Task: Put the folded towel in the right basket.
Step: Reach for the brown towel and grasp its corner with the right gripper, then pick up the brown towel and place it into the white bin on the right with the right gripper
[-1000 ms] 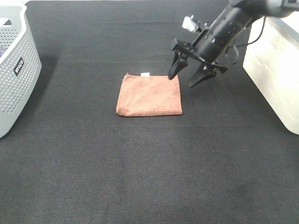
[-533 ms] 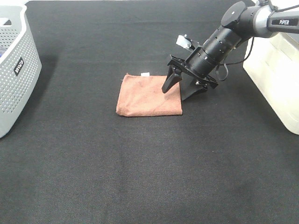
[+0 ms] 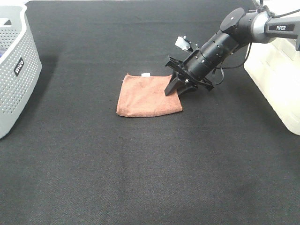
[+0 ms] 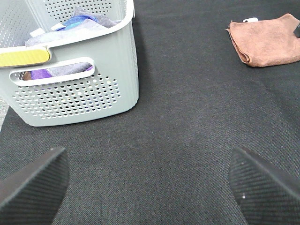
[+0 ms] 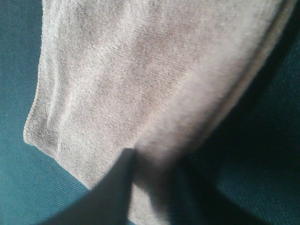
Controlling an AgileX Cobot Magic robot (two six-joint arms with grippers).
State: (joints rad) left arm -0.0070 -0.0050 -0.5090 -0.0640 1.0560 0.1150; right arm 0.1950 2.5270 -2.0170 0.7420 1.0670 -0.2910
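Observation:
The folded brown towel [image 3: 147, 96] lies flat on the black table, a little behind the middle. It also shows in the left wrist view [image 4: 267, 40] and fills the right wrist view [image 5: 140, 70]. My right gripper [image 3: 176, 88] is down at the towel's right edge, its fingers closed on the bunched edge [image 5: 157, 183]. The white right basket [image 3: 276, 70] stands at the right edge of the table, partly under the right arm. My left gripper [image 4: 150, 187] is open and empty over bare table, far from the towel.
A grey perforated basket [image 3: 18, 65] with cloths inside stands at the far left, close in front of the left gripper [image 4: 79, 93]. The black tablecloth [image 3: 150, 178] stretches across the front.
My right gripper has come down and left onto the towel's right edge, and its fingers have gone from spread apart to closed on that edge. The towel's right edge is slightly bunched.

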